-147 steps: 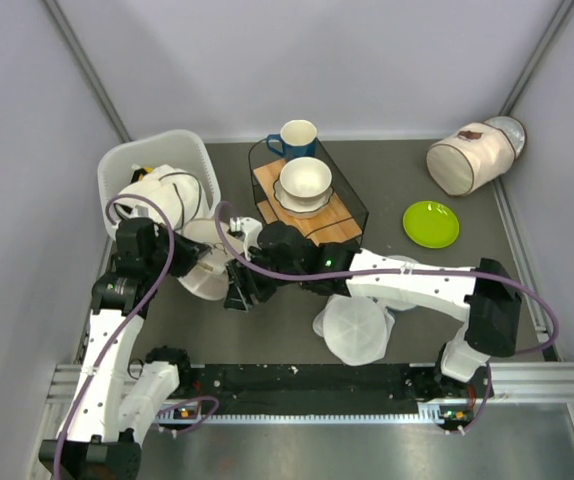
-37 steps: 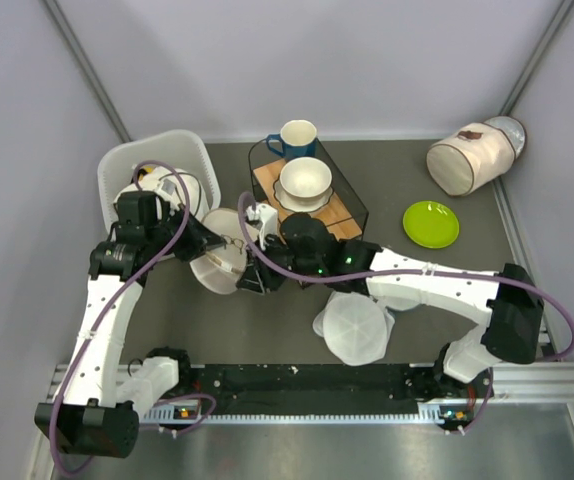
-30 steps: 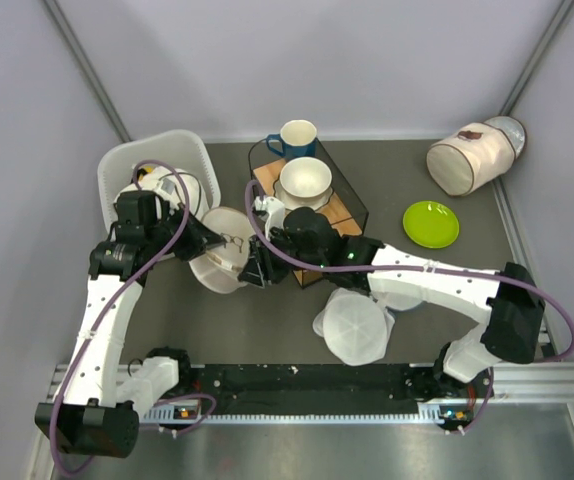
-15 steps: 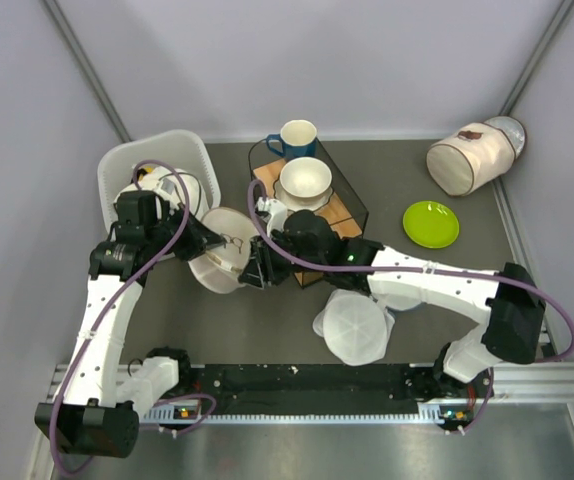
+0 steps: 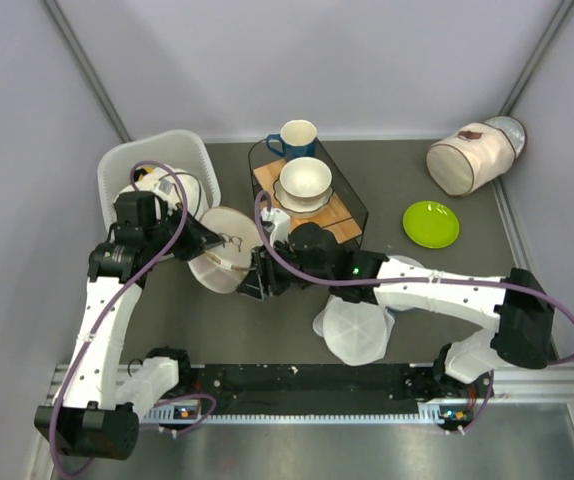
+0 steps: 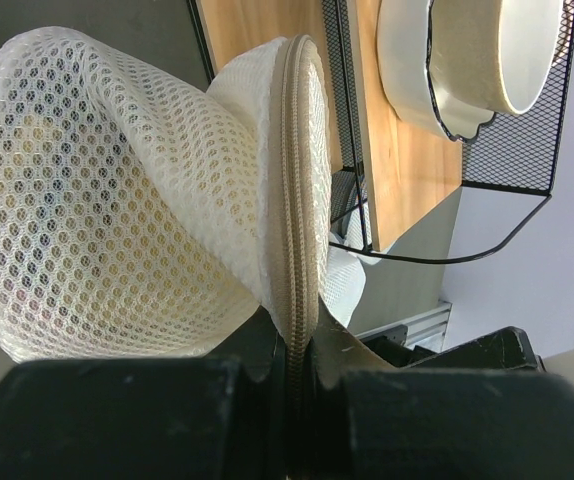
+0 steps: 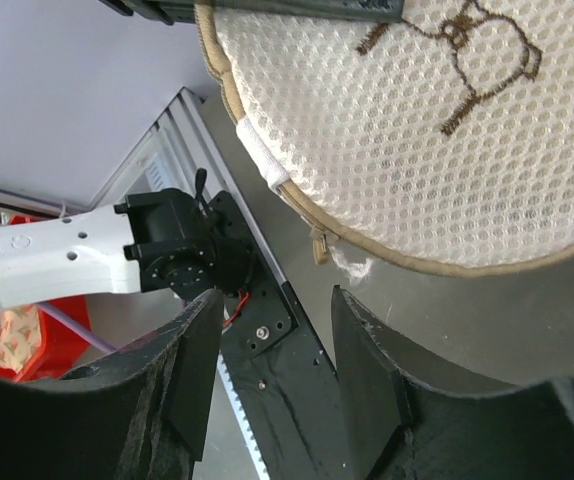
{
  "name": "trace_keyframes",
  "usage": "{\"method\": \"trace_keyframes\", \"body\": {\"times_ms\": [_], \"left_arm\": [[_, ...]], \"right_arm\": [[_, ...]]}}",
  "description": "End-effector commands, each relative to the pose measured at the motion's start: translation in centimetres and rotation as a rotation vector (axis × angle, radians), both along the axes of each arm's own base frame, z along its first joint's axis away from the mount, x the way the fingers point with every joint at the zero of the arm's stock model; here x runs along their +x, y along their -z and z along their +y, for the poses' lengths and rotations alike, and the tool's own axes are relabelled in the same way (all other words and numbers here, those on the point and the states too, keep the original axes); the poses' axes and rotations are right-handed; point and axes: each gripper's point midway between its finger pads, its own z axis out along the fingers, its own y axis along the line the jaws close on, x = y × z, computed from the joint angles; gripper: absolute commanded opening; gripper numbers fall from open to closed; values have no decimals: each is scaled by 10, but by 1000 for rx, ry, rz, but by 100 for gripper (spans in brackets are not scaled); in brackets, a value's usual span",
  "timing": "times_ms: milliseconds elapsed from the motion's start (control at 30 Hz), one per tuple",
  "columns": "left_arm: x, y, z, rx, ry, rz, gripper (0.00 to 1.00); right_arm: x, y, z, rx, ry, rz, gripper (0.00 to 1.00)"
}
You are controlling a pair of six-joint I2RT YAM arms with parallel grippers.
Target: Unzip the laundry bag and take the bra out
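The laundry bag (image 5: pixel 222 262) is a round, flattish pouch of cream honeycomb mesh, with a tan zip band (image 6: pixel 295 180) round its rim. It stands tilted on edge, the rim pinched in the left hand (image 6: pixel 297 352). One face bears a brown line drawing (image 7: pixel 457 60) (clearest from the right wrist). The zip looks closed where visible, and a small pull (image 7: pixel 318 246) hangs below.

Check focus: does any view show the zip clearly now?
Left wrist: zip and mesh of the laundry bag sharp, left pincer a dark blur. Right wrist: zip pull crisp, right pincer dark, soft. Top external: even light, no glare, zip too small.
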Motion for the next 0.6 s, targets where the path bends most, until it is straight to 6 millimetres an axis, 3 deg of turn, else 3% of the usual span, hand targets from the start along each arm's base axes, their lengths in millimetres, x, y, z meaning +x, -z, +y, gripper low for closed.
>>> {"method": "trace_keyframes", "body": {"times_ms": [0, 300, 567], "left_arm": [[5, -26, -1, -14, 0, -106, 0], [3, -26, -1, -16, 5, -106, 0], [4, -24, -1, -15, 2, -103, 0]], "right_arm": [[-2, -25, 20, 84, -32, -26, 49], [11, -18, 30, 76, 22, -27, 49], [17, -25, 29, 103, 54, -45, 44]]}}
